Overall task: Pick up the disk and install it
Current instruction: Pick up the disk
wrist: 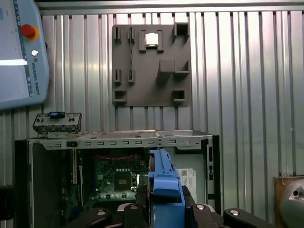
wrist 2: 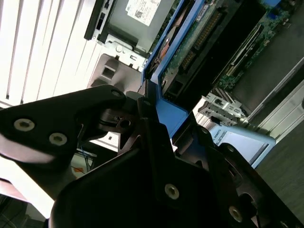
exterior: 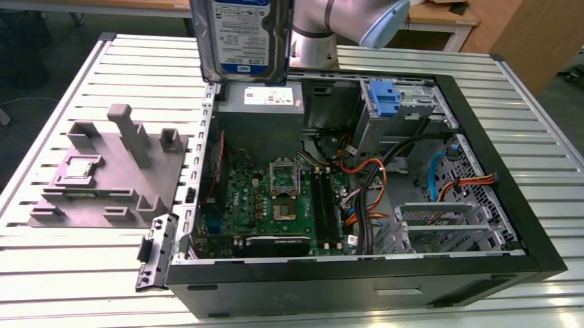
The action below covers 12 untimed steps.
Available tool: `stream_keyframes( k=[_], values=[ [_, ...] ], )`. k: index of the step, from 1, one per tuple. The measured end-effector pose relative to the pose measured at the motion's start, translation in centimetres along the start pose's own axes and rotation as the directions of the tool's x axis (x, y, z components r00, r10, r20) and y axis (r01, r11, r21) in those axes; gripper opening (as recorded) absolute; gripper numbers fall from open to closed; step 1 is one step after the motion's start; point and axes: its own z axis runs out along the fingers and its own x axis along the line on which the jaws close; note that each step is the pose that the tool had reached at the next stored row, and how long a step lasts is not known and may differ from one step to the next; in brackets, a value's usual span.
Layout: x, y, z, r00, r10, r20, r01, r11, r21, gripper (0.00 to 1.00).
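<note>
Above the open computer case (exterior: 365,273), the claw (wrist: 166,209) is clamped on the disk (exterior: 242,34) (by its blue carrier).

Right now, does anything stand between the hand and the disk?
Nothing visible does. The hand grips the disk by its blue frame, held up over the open computer case.

The exterior view stands high on the near side, slanting down across the ribbed metal table (exterior: 82,287) into the open black metal computer case (exterior: 365,277), with the grey plastic fixture plate (exterior: 100,184) on the exterior view's left. My first wrist view looks straight down from well above, sharing case and plate (wrist: 152,71). My second wrist view sits tight behind my black gripper (wrist 2: 145,102), closed on the silver-grey, blue-railed disk (wrist 2: 173,114), peering into the same case.
</note>
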Motion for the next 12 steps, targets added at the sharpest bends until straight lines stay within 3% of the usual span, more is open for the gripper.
stream_keyframes(
  k=[4,6,10,12],
  values=[
    [0.13,-1.46,0.08,1.0000,0.000,0.0001,0.000,1.0000,0.0001,0.36],
    [0.52,-1.57,0.13,1.0000,0.000,0.0001,0.000,1.0000,0.0000,0.36],
    [2.05,-1.68,0.35,1.0000,0.000,0.0000,0.000,1.0000,0.0000,0.36],
    [2.40,-2.17,0.51,1.0000,0.000,0.0004,0.000,1.0000,0.0002,0.36]
  ],
)
